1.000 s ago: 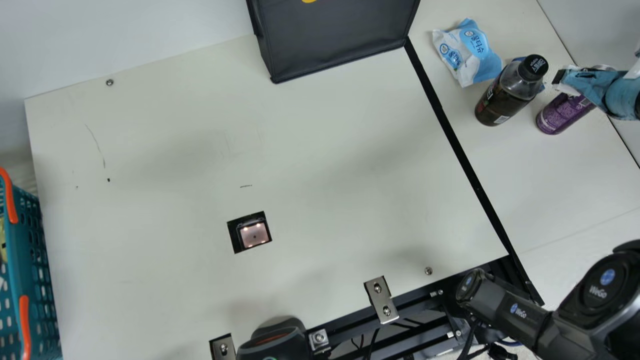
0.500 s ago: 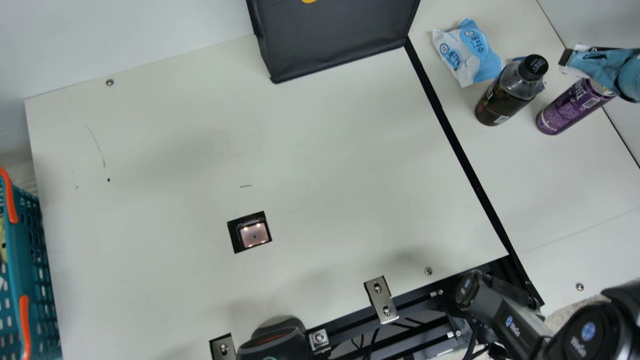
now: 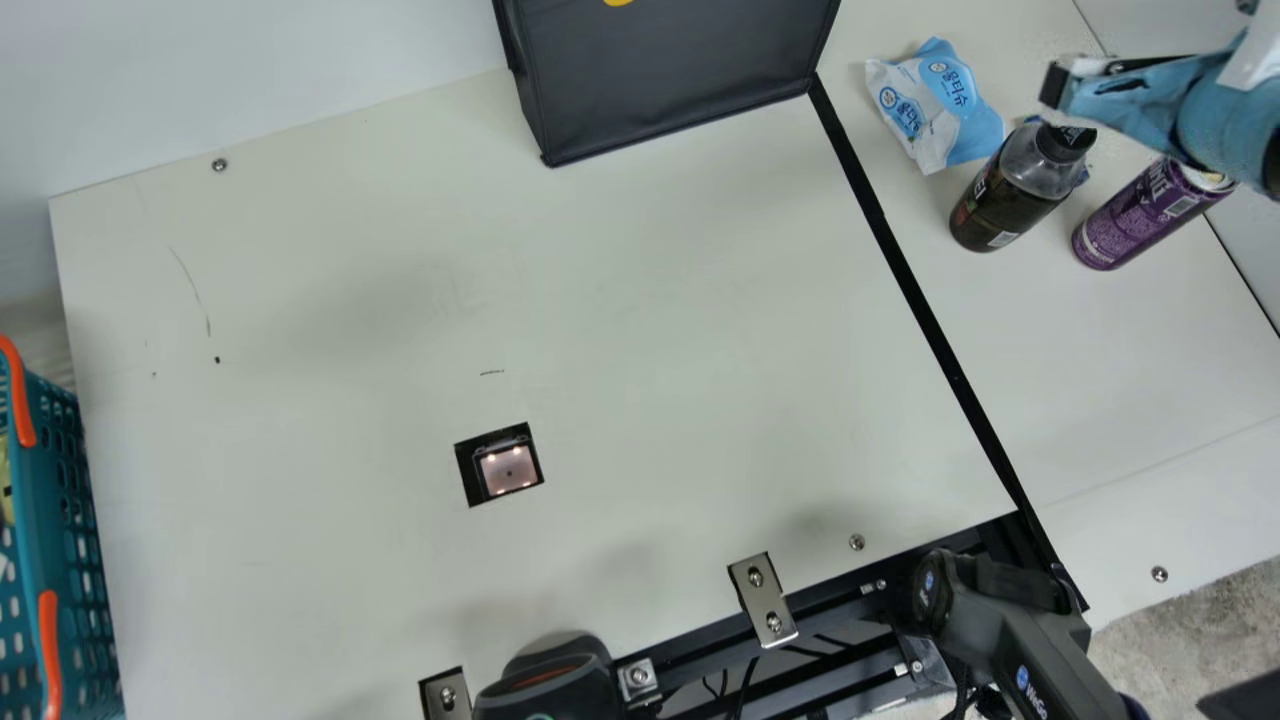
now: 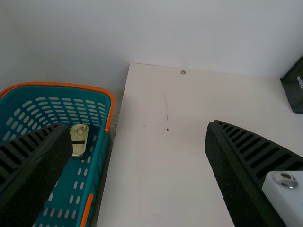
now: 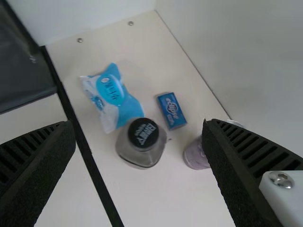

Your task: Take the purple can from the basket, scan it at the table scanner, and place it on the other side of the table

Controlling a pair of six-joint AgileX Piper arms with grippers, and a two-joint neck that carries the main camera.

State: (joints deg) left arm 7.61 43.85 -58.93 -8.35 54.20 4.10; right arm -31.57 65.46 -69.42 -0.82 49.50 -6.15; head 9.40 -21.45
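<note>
The purple can (image 3: 1137,222) stands, upright as far as the slanted view tells, on the tabletop (image 3: 1150,400) near the dark bottle (image 3: 1008,200). The right end effector (image 5: 138,126), wide open and empty, has drawn off it, so placing looks done; the left end effector (image 4: 138,126) gapes too, holding nothing.
</note>
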